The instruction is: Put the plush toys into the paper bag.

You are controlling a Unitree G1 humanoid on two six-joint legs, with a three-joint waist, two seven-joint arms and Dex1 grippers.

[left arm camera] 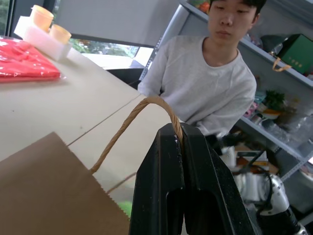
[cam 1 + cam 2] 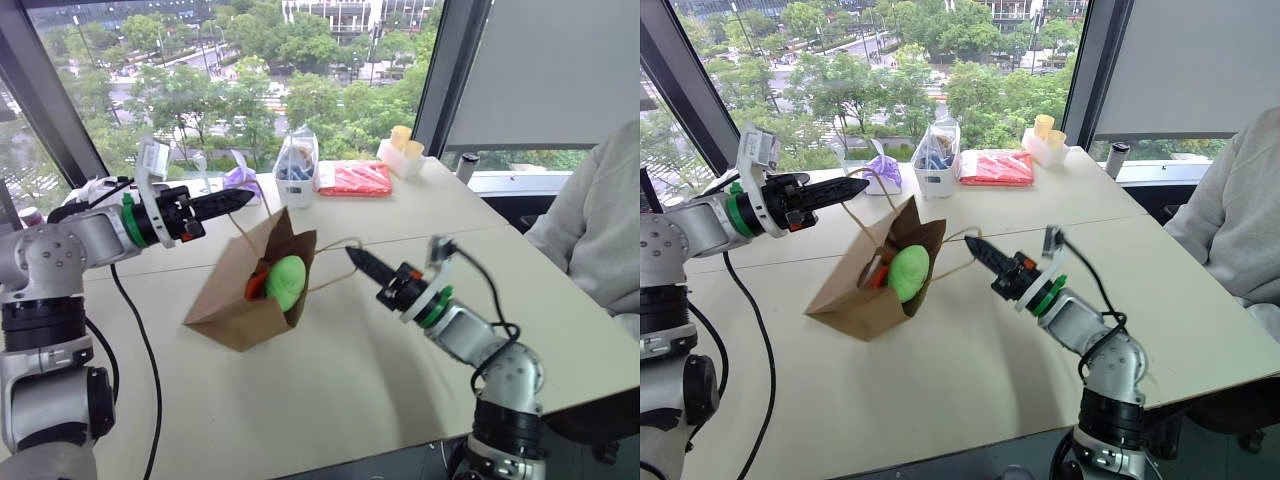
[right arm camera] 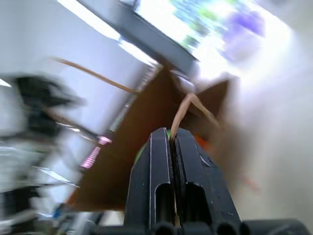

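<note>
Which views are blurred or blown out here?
Right wrist view: heavy motion smear, window area blown to white; only the right end effector and the paper bag read. Left wrist view: sharp on the bag handle. Both eye views: sharp, evenly daylit.

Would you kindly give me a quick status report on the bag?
Both hands, left and right, shut on bag handles. Both toys, green and orange, inside. Nothing blocking.

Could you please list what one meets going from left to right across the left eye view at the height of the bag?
Left tool → paper bag → orange plush toy → green plush toy → right tool → person's sleeve.
</note>
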